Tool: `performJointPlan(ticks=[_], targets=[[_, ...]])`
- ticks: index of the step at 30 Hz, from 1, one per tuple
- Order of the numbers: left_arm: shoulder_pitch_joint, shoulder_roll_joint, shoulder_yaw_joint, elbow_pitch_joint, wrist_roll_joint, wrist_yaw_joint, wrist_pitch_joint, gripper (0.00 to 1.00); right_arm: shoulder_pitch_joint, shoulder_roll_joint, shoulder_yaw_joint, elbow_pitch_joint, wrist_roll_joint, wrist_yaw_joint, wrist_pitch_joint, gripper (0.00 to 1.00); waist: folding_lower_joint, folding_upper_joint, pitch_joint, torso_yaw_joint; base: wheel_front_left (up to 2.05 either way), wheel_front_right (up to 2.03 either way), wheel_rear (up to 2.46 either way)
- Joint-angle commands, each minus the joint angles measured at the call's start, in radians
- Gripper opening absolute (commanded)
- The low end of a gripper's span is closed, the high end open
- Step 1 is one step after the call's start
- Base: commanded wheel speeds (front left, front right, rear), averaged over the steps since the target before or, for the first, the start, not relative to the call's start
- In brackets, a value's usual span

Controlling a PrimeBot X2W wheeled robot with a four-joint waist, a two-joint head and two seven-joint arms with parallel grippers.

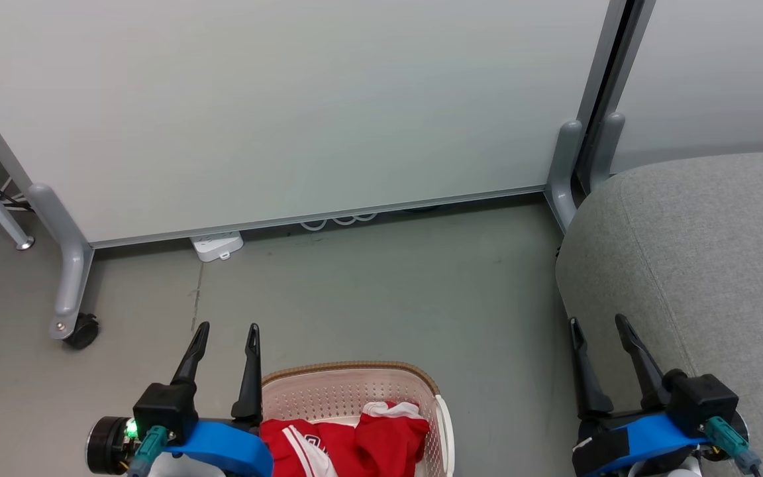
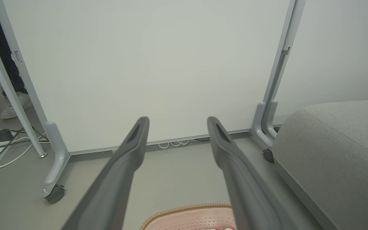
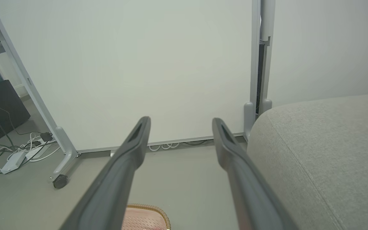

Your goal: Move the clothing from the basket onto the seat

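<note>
**Left claw** [image 1: 229,326]: we record both fingers parted with a clear gap between them and nothing held. It sits at the near left, fingers pointing far toward the partition panel [image 1: 289,99]. In the head view its right finger crosses the basket's far left corner.

**Right claw** [image 1: 597,319]: we record it likewise spread and empty. It sits at the near right, just beside the rounded edge of the seat [image 1: 699,265].

**Basket** [image 1: 355,366]: cream, perforated, brown-rimmed. It stands on the floor [image 1: 388,285] between the two claws, close to the left one and well apart from the right.

**Clothing**: both pieces lie inside the basket. The striped jersey [image 1: 299,447] is on the left, and the plain red garment [image 1: 388,434] with white trim touches it on the right. Both run off the near edge of the head view, so we cannot tell their long axes.

**Governing relation**: we judge the left arm the nearer. The garments lie to the right of that claw and nearer than its fingertips, which reach past the far rim. A grasp would call for drawing back and dipping down into the basket. The seat lies well to the right, beside the right claw, so any carry runs left to right.
</note>
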Motion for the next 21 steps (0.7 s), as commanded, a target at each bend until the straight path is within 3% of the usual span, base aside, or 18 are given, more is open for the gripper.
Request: performJointPlan(ticks=[1,21], targets=[[-0.01,0.006,-0.006,0.003,0.024,0.003,-0.01,1.0,-0.011,-0.004,0.005,0.002,-0.024,0.0,-0.01,1.0,0.0,0.0,0.0,0.0,0.0,0.0,0.0],[-0.012,0.006,-0.011,0.023,0.042,0.005,-0.018,1.0,-0.013,-0.004,0.009,0.019,-0.047,0.0,-0.019,1.0,0.0,0.0,0.001,0.004,0.0,0.0,0.0]])
